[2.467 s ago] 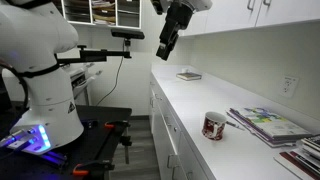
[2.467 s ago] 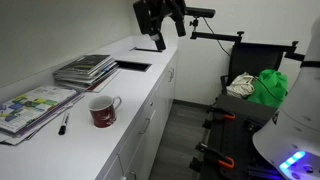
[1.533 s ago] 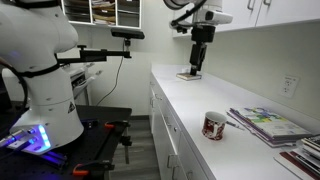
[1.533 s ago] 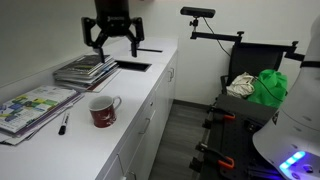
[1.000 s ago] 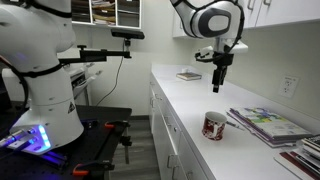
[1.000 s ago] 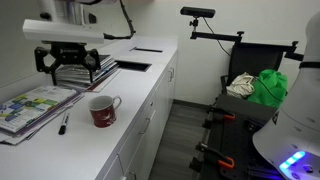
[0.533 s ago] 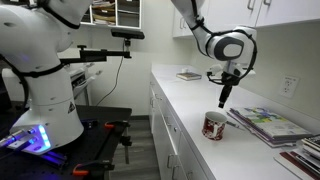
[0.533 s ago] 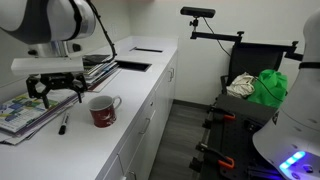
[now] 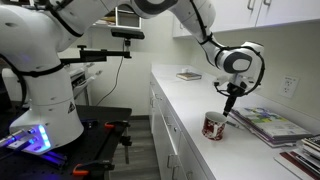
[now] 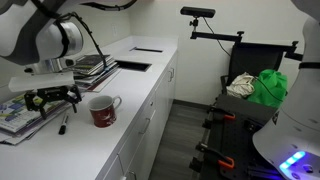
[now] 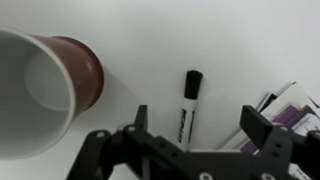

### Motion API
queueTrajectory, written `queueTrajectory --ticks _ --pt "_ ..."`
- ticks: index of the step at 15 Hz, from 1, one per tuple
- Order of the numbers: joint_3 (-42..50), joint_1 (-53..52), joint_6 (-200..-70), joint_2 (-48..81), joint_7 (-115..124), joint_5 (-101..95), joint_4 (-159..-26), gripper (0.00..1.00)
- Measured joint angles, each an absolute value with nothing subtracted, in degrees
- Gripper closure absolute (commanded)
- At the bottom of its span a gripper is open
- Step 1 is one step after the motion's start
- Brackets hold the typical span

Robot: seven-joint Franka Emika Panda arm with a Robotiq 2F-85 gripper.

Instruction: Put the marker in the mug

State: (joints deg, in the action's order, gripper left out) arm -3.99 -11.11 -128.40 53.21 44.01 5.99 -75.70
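Wrist view first: the gripper [image 11: 203, 128] hovers right over the marker [image 11: 187, 104], jaws spread wide and released, one dark jaw on each side of the barrel and nothing between them but the pen. The marker lies flat on the white counter [image 11: 230, 40], black cap pointing toward the top of the picture, pale barrel running down under the gripper; there is a line of print along the barrel, too blurred to read. Just beside it sits the mug [image 11: 40, 90], dark red outside, pale inside, standing upright and apart from the marker. At the right edge, the corner of some magazines [image 11: 290, 105] peeks in, the cover print unreadable. In an exterior view, the gripper [image 10: 55, 97] hangs low above the marker [image 10: 62, 125], which rests between the mug [image 10: 103, 110] and the spread of magazines [image 10: 30, 108]. In an exterior view from the opposite end, the gripper [image 9: 229, 103] points down just behind the patterned mug [image 9: 213, 125], magazines [image 9: 265, 122] near it on the counter [image 9: 185, 105].
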Motion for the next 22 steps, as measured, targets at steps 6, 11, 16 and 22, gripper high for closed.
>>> queueTrajectory --ticks 6,11,16,22 --pt "-3.19 -11.13 -123.11 59.96 44.01 6.24 -67.15 0.33" --pt "-3.19 -11.46 -120.79 63.68 44.01 6.24 -61.68 0.66" --pt "-3.19 -11.61 -119.55 65.97 44.01 6.24 -58.01 1.00" --pt "-3.19 -11.61 -117.70 67.81 44.01 6.25 -54.87 0.95"
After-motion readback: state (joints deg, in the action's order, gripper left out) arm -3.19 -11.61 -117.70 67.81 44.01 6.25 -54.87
